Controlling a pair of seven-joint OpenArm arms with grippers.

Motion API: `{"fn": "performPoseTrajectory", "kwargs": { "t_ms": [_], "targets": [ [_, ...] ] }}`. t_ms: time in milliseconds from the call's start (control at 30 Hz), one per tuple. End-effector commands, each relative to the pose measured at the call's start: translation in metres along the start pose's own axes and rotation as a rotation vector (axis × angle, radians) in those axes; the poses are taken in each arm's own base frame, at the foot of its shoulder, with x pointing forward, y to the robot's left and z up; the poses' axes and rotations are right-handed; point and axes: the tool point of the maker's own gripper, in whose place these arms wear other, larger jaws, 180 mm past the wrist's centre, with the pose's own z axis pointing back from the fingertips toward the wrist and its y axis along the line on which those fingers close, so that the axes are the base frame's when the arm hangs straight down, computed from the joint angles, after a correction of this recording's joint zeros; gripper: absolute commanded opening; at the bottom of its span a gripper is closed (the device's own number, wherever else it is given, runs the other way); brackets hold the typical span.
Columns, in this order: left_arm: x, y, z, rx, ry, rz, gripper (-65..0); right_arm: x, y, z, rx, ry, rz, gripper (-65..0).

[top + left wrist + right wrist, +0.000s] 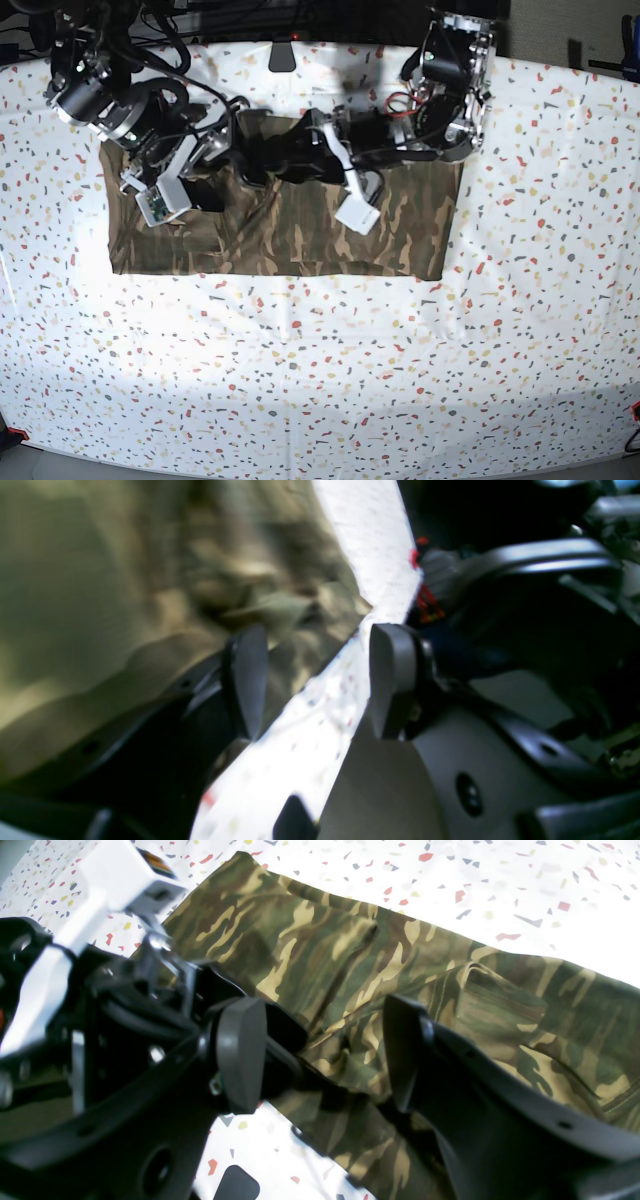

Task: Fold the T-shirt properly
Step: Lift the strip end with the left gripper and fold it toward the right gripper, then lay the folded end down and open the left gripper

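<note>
The table (500, 380) carries the T-shirt (270, 240), lying flat as a wide folded band. The cloth looks soft and limp; grasp it at an edge or corner. The right gripper (325, 1050) and left gripper (312, 680) are both spread, holding nothing.

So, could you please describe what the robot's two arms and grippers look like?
Both arms are mostly black, with silver-grey metal joint housings near their bases and loose black cables. Each carries a white box-shaped camera module by the wrist. The left gripper and right gripper have dark grey, flat, rounded pads on black finger brackets. Red wiring shows beside the left arm's wrist.
</note>
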Motion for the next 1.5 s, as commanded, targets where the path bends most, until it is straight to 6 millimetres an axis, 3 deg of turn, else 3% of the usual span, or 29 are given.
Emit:
{"fn": "performPoseTrajectory", "kwargs": {
  "t_ms": [0, 233, 367, 533, 633, 733, 867, 967, 1233, 1367, 1467],
  "targets": [
    [0.024, -0.01, -0.003, -0.029, -0.057, -0.054, -33.0, 0.013, 0.002, 0.003, 0.009, -0.045, 0.019, -28.2],
    [0.059, -0.003, -0.007, 0.017, 0.001, -0.213, -33.1, 0.018, 0.0, 0.002, 0.007, -0.058, 0.027, -28.2],
    [0.088, -0.02, -0.003, 0.006, 0.034, -0.338, -40.2, 0.037, 0.0, 0.0, 0.031, -0.119, 0.024, -28.2],
    [0.131, -0.049, 0.008, 0.022, 0.019, -0.54, -40.5, 0.041, -0.014, -0.001, -0.017, -0.096, 0.068, -28.2],
    [0.146, -0.057, 0.009, 0.016, 0.001, -0.583, -40.5, 0.049, -0.036, 0.007, -0.086, -0.112, 0.074, -28.2],
    [0.151, -0.059, 0.009, 0.016, -0.003, -0.598, -40.5, 0.052, -0.072, 0.026, -0.205, -0.13, 0.056, -28.2],
    [0.156, -0.061, 0.009, 0.017, -0.009, -0.611, -40.5, 0.034, -0.135, 0.066, -0.411, -0.117, -0.028, -28.1],
    [0.163, -0.06, 0.009, 0.04, -0.01, -0.638, -40.5, 0.016, -0.171, 0.099, -0.532, -0.119, -0.112, -28.1],
    [0.223, -0.025, 0.023, 0.375, -0.114, -0.861, -40.5, 0.0, -0.21, 0.165, -0.716, -0.188, -0.219, -28.1],
    [0.251, -0.012, 0.037, 0.531, -0.172, -0.851, -40.5, -0.015, -0.223, 0.167, -0.74, -0.11, -0.216, -28.1],
    [0.271, -0.017, 0.045, 0.588, -0.203, -0.884, -40.5, -0.046, -0.237, 0.157, -0.727, -0.017, -0.261, -28.1]
  ]
}}
